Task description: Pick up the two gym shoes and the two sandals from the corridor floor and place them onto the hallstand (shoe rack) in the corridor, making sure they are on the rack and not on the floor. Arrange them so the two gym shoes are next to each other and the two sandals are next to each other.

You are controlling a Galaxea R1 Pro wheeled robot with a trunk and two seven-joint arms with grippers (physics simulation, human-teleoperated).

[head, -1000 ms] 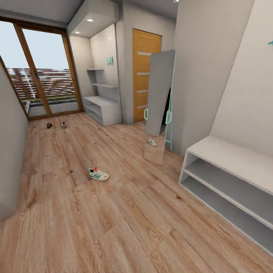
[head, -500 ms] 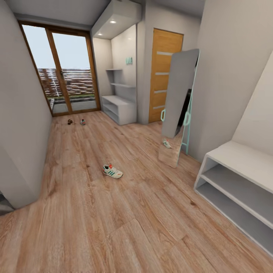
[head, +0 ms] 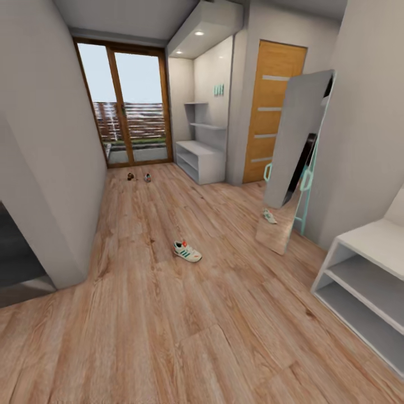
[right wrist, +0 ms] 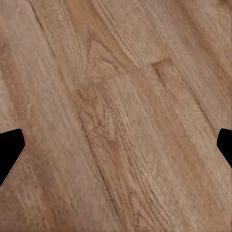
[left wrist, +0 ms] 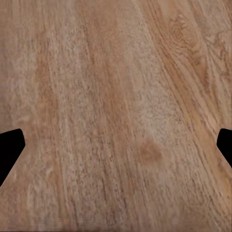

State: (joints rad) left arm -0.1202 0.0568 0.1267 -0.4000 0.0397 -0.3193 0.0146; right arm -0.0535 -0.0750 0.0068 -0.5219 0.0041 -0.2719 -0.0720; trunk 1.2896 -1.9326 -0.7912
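One gym shoe [head: 187, 251], cream with green stripes, lies on the corridor floor [head: 168, 336] in mid-corridor. Far back near the glass door lie a small brown thing that looks like a sandal [head: 130, 176] and a second gym shoe [head: 147, 177], a little apart. The hallstand [head: 200, 160], pale grey with open shelves and a floating shelf above, stands against the far right wall. In the left wrist view my left gripper [left wrist: 116, 145] is open over bare planks, and in the right wrist view my right gripper [right wrist: 116, 145] is open over bare planks too.
A tall leaning mirror [head: 297, 157] with a teal frame stands on the right and reflects a shoe. A second pale-grey bench [head: 365, 280] sits at the near right. A wall corner [head: 62, 247] juts in at the left, with a dark opening behind it. An orange door [head: 272, 112] is beside the hallstand.
The whole head view has swung left, so the shoes, mirror and benches sit further right in the picture. The dark opening at the left has come into view. No object has moved.
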